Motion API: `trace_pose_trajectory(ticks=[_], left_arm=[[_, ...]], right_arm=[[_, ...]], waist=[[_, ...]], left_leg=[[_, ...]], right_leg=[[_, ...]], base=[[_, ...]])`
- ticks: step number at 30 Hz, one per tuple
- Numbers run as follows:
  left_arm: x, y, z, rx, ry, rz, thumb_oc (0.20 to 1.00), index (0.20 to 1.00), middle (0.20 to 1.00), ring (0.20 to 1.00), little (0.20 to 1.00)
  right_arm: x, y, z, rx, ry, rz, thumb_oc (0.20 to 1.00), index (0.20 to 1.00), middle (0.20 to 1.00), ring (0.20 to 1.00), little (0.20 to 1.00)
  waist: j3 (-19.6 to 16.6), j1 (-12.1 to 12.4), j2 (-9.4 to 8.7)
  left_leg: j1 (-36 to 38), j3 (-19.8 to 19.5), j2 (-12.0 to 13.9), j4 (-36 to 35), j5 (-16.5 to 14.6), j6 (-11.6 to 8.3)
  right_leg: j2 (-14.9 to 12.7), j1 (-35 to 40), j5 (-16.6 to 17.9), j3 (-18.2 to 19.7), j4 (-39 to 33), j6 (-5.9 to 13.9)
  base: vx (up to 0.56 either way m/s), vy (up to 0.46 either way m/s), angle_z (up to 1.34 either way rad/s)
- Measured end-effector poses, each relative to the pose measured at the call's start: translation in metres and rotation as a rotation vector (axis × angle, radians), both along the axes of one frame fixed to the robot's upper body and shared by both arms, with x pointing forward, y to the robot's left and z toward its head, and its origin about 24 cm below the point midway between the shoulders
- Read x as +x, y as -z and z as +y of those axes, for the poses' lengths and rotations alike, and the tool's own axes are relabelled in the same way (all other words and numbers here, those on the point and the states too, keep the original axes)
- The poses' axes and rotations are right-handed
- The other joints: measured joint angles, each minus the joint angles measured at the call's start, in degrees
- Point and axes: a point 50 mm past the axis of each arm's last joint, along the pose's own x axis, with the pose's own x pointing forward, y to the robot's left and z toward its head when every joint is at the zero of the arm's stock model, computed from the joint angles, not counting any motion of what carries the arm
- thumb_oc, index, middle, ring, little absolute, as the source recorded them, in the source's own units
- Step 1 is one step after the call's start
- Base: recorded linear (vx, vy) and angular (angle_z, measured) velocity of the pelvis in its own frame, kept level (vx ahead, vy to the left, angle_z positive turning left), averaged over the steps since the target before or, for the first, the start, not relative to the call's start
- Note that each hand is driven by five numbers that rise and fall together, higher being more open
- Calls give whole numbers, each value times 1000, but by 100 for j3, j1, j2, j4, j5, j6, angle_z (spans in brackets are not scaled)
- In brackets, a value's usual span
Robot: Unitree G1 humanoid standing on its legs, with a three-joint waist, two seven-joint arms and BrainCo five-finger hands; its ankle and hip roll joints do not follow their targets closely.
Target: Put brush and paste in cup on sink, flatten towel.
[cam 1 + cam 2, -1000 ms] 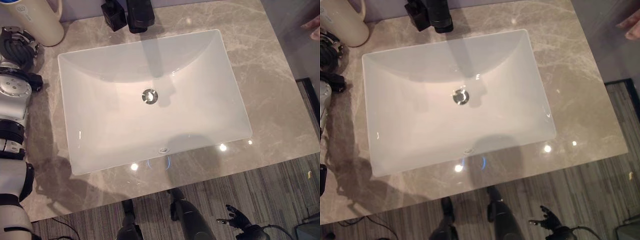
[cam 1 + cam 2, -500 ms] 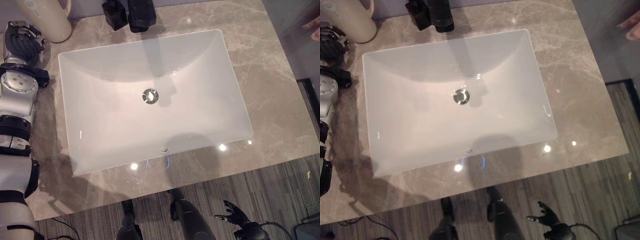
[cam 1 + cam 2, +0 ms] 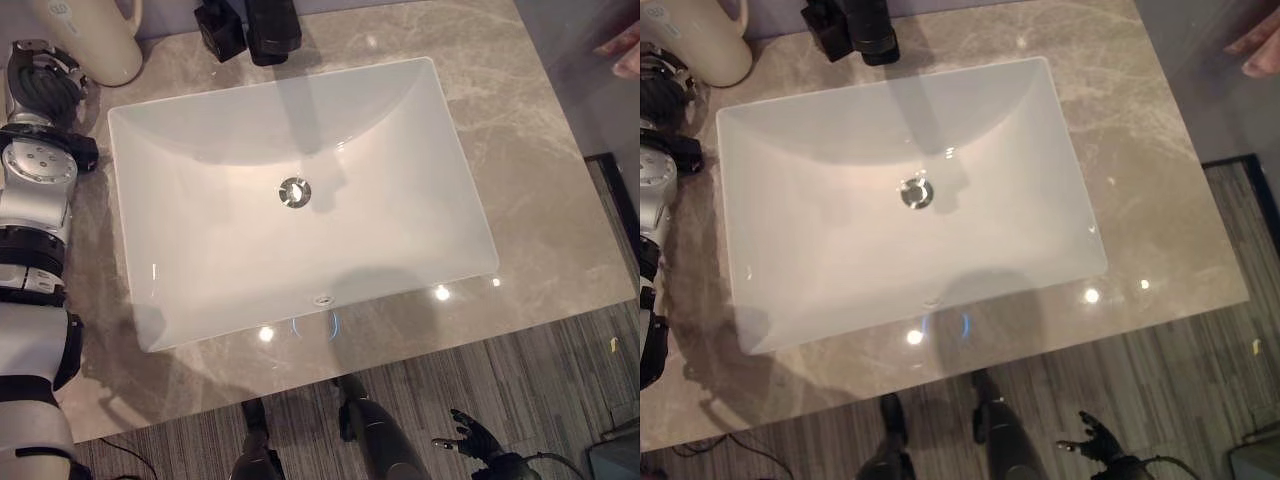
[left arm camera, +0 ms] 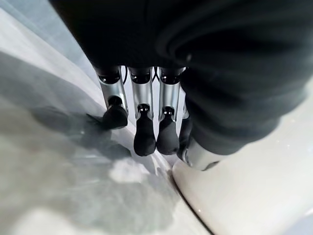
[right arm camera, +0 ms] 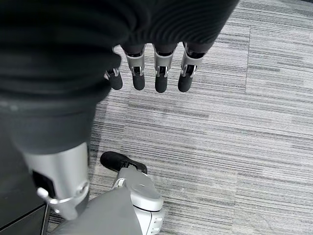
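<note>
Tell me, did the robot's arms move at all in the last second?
Yes. The left hand reached farther along the counter beside the sink, up to the cream cup, fingers curled and holding nothing. The right hand stayed hanging open low over the floor. The whole picture also slid slightly, since the camera moved.

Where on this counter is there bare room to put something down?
The widest bare patch is the marble counter to the right of the white sink. A narrow bare strip runs along the sink's front edge. It is crowded at the back left: the cream cup, the black faucet and the left hand.
</note>
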Motion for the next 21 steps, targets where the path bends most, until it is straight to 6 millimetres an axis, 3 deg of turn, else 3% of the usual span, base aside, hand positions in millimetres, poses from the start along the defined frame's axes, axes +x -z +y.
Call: trace_pose_trajectory(ticks=[2,5,6,7,10,11,13,16,18,20,21], left_arm=[[1,31,2,35,-23,91,200,200,200,200,200],[-23,91,17,9,-29,197,200,200,200,200,200],[-53,131,24,17,-25,266,200,200,200,200,200],[-68,154,26,30,-22,337,200,200,200,200,200],[-116,183,43,-35,-76,377,200,200,200,200,200],[-138,207,31,-108,-48,396,200,200,200,200,200],[-142,223,24,-136,-16,452,200,200,200,200,200],[-157,247,0,-270,91,479,200,200,200,200,200],[-159,246,-17,-357,203,432,200,200,200,200,200],[-152,234,-47,-379,406,396,200,200,200,200,200],[-147,226,-52,-372,461,359,200,200,200,200,200]], right_arm=[[-1,0,-5,-17,8,15,1000,1000,1000,1000,1000],[-9,3,-11,-42,19,58,1000,1000,1000,1000,1000],[-21,7,-15,-58,28,101,1000,1000,1000,1000,1000],[-38,11,-19,-66,47,155,1000,1000,1000,1000,1000],[-34,9,-23,-75,50,153,1000,1000,1000,1000,1000],[-55,12,-28,-86,86,207,1000,1000,1000,1000,1000],[-61,14,-28,-96,79,247,1000,1000,1000,1000,1000],[-51,12,-31,-101,102,219,1000,1000,1000,1000,1000],[-50,11,-32,-94,118,206,1000,1000,1000,1000,1000],[-50,9,-33,-88,146,186,1000,1000,1000,1000,1000],[-48,9,-31,-79,146,174,1000,1000,1000,1000,1000]], waist=[[-60,-1,30],[-142,67,79],[-259,268,104],[-488,482,81],[-518,542,91],[-529,640,108],[-586,884,14],[-603,903,-25],[-603,902,-31],[-582,862,-45],[-636,760,-63]], left_leg=[[250,-1,4,-16,-54,38],[788,-7,3,-16,-159,71],[1046,-8,-12,-16,-246,95],[1072,-62,-31,2,-255,111],[1307,-157,-77,3,-300,158],[1675,-215,-112,12,-343,188],[1742,-293,-203,11,-364,229],[1910,-309,-373,7,-379,347],[2095,-312,-468,7,-411,428],[2327,-327,-617,-17,-438,567],[2344,-326,-708,-19,-457,614]], right_leg=[[-1,278,-54,-2,0,30],[-19,840,-103,-34,1,37],[-37,1104,-172,-38,0,50],[-68,1162,-213,-90,0,78],[-149,1453,-224,-186,2,103],[-181,1835,-325,-210,0,188],[-281,1938,-410,-209,1,290],[-449,2120,-361,-198,1,376],[-549,2338,-369,-185,0,450],[-712,2576,-384,-181,2,577],[-803,2579,-355,-135,0,653]], base=[[25,58,-5],[57,96,2],[72,149,16],[72,170,24],[55,166,18],[26,132,33],[14,174,27],[-1,181,5],[-18,222,4],[-7,172,3],[-31,295,-9]])
